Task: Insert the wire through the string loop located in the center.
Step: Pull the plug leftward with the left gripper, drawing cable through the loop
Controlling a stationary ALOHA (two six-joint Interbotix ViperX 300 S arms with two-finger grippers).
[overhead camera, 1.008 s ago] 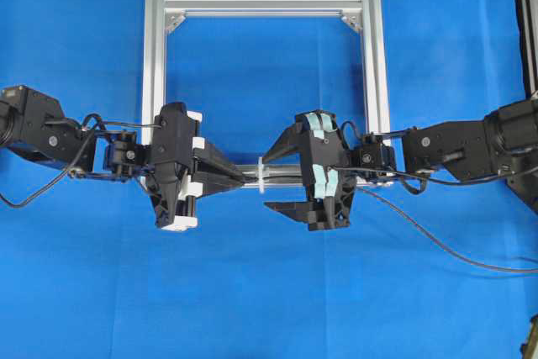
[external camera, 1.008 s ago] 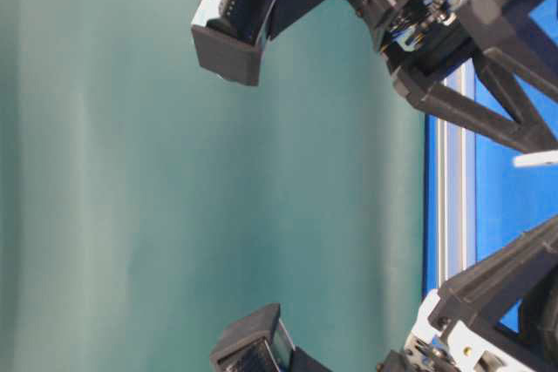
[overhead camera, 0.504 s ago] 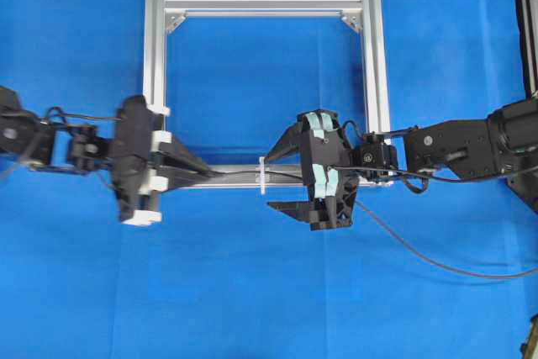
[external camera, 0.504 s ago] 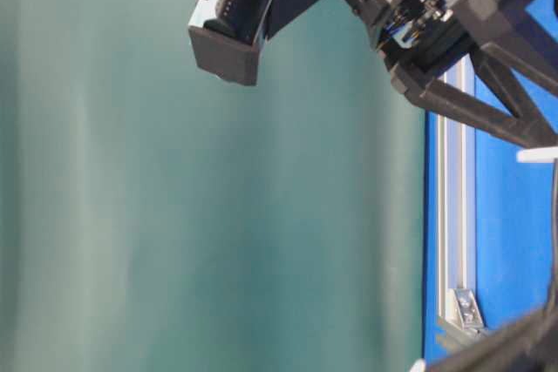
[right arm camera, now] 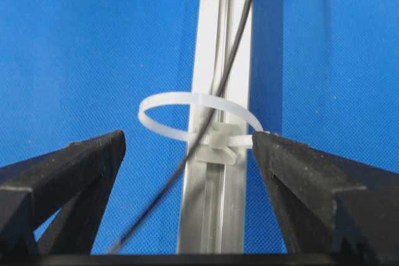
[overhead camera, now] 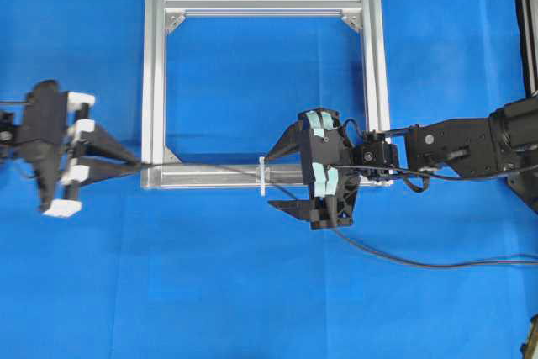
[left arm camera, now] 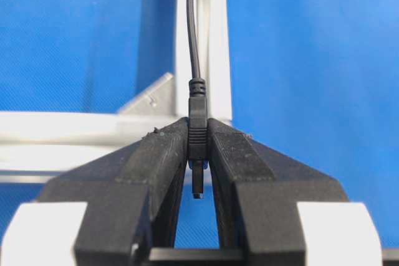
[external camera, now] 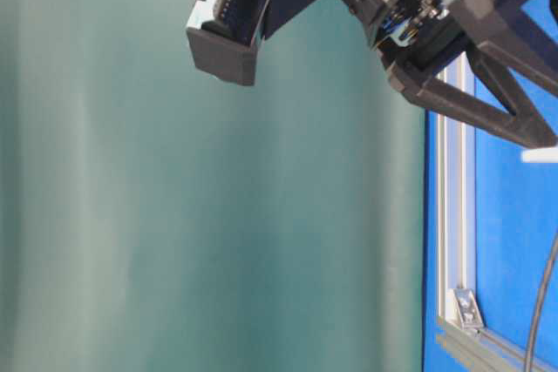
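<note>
The left claw (left arm camera: pixel 198 154) is clamped on the wire's (overhead camera: pixel 244 169) plug end, left of the aluminium frame (overhead camera: pixel 153 81). The wire already runs through the string loop (right arm camera: pixel 196 119) on the frame's near rail. The right claw (right arm camera: pixel 187 179) stands wide apart around the loop, holding nothing. The wire looks light and limp, best gripped at its stiff plug; the thin loop would likely bend easily.
</note>
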